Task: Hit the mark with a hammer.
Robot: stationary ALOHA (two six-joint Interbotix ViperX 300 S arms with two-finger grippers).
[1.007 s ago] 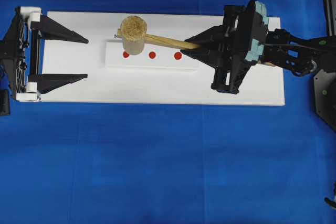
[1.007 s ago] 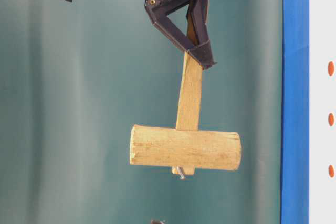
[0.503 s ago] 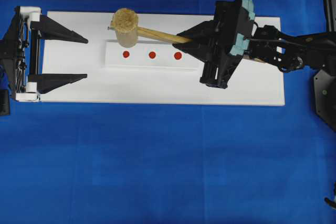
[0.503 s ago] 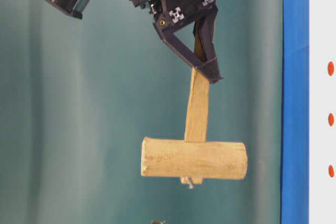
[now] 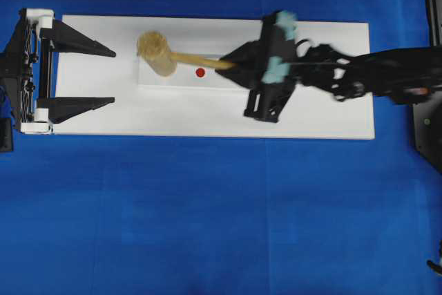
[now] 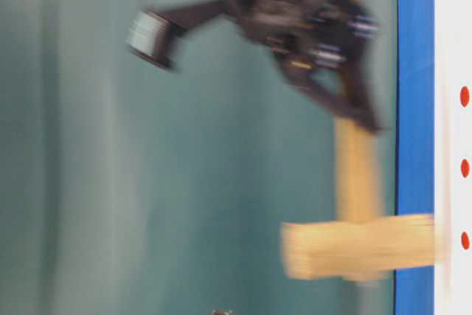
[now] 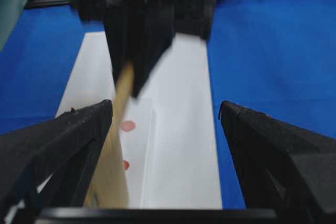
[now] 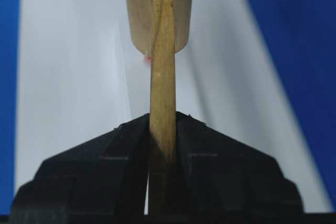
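A white board (image 5: pixel 331 112) lies on the blue table (image 5: pixel 207 212).

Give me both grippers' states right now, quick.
Left gripper: open, holding nothing.
Right gripper: shut on the hammer, gripping its handle.

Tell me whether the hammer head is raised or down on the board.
Down. The hammer head covers the leftmost mark on the white board in the overhead view, and table-level, though blurred, it reaches the board.
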